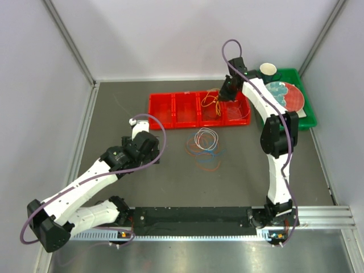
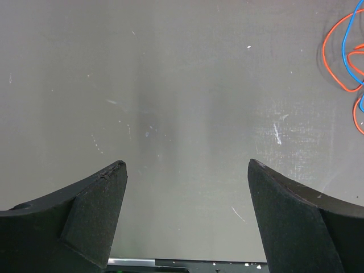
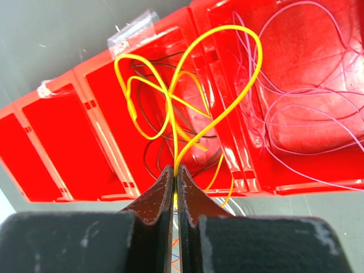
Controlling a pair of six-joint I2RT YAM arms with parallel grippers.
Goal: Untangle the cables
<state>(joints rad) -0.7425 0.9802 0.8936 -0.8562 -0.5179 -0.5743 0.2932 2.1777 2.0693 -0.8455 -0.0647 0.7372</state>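
Table [image 1: 114, 170]: grey, walled in pale panels on three sides, both arm bases bolted at the near edge.
Left gripper [image 2: 186, 164]: held well above the left part of the table, near the left end of the red tray [image 1: 162, 111]; fingers spread wide apart, gripping nothing.
Red loop [image 2: 324, 54]: caught with a blue one at the top right edge of the left wrist view, lying flat on the table and well apart from the left fingers.
Red tray: set across the far middle of the table, split into four compartments side by side.
Loose cables [image 1: 206, 145]: heaped on the table just in front of the tray, with white, blue and red-orange loops overlapping.
Right gripper [image 3: 174, 168]: reaching over the third compartment from the left, pinched tight on the yellow cable [image 3: 172, 125].
Yellow cable: clamped at the fingertips, loops spilling over that compartment; touching the tray floor or hanging clear, hard to tell from these angles.
Dark cable [image 3: 149, 153]: in the same compartment, crossing behind the yellow loops.
Lilac cable [image 3: 296, 122]: sprawled in the rightmost compartment, apart from the right gripper.
Green bin [image 1: 301, 79]: at the far right beside the tray, holding a cup [image 1: 268, 70] and a red plate [image 1: 293, 98].
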